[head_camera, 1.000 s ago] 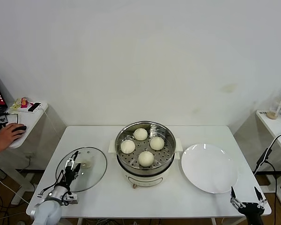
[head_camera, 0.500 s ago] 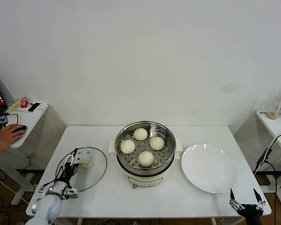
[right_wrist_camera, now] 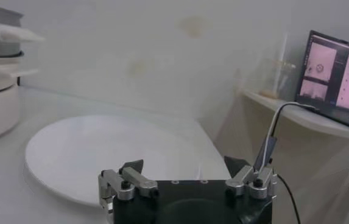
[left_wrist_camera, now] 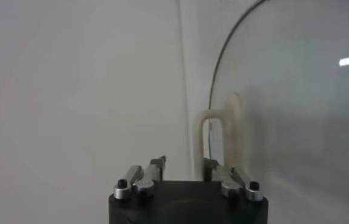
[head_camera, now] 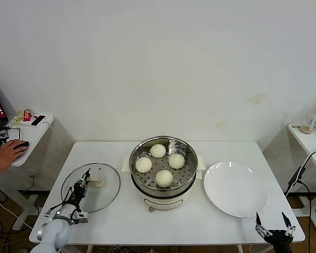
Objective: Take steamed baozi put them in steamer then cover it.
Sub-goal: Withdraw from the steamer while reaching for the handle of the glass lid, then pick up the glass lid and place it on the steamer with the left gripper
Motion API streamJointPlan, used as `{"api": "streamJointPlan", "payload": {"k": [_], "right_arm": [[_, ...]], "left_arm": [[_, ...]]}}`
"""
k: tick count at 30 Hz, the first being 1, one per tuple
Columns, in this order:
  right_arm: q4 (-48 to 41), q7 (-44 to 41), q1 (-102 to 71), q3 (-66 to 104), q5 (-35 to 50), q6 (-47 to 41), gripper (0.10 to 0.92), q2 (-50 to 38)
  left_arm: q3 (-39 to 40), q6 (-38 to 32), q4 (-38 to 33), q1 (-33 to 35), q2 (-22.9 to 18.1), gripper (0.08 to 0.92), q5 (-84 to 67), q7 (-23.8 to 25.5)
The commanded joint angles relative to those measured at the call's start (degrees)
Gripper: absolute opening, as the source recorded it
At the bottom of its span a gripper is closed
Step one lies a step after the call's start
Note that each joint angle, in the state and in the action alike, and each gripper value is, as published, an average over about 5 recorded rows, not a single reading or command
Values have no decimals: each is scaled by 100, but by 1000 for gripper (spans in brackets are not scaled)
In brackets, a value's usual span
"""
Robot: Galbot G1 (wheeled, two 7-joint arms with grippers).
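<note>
Now left gripper [head_camera: 85,180] is closing on the cover's [head_camera: 104,190] bar handle [left_wrist_camera: 218,139] near worktop's [head_camera: 200,226] left edge; four baozi [head_camera: 164,177] in steamer [head_camera: 163,169]; right gripper [head_camera: 273,228] spread apart off front-right corner.

Four baozi [head_camera: 158,151] in steamer [head_camera: 163,172], left hand [head_camera: 83,184] seemingly on cover [head_camera: 92,187]

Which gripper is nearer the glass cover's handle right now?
Left. The left gripper is right at the cover, at its handle; the right gripper hangs at the table's opposite front corner, past the plate.
</note>
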Motion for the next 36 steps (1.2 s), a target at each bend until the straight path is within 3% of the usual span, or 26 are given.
{"api": "streamJointPlan", "payload": {"k": [1, 5, 8, 21, 29, 36], "right_arm": [[-3, -8, -5, -36, -11, 16, 823, -23], [-20, -14, 5, -100, -20, 17, 823, -64], [-36, -15, 36, -150, -29, 7, 823, -99], [10, -35, 25, -265, -130, -18, 823, -187], [37, -19, -13, -275, -419, 58, 823, -118], [22, 24, -90, -277, -695, 125, 823, -87]], "left_arm": [[-201, 22, -427, 189, 6, 221, -14, -429], [-418, 143, -855, 392, 54, 140, -37, -476], [-596, 280, -1231, 554, 129, 135, -125, -343], [-1153, 1025, -3008, 1089, 595, 135, -934, 911], [-248, 1884, -4045, 884, 867, 135, -1378, 1430], [1110, 2415, -4221, 199, 1089, 135, -1488, 1677]]}}
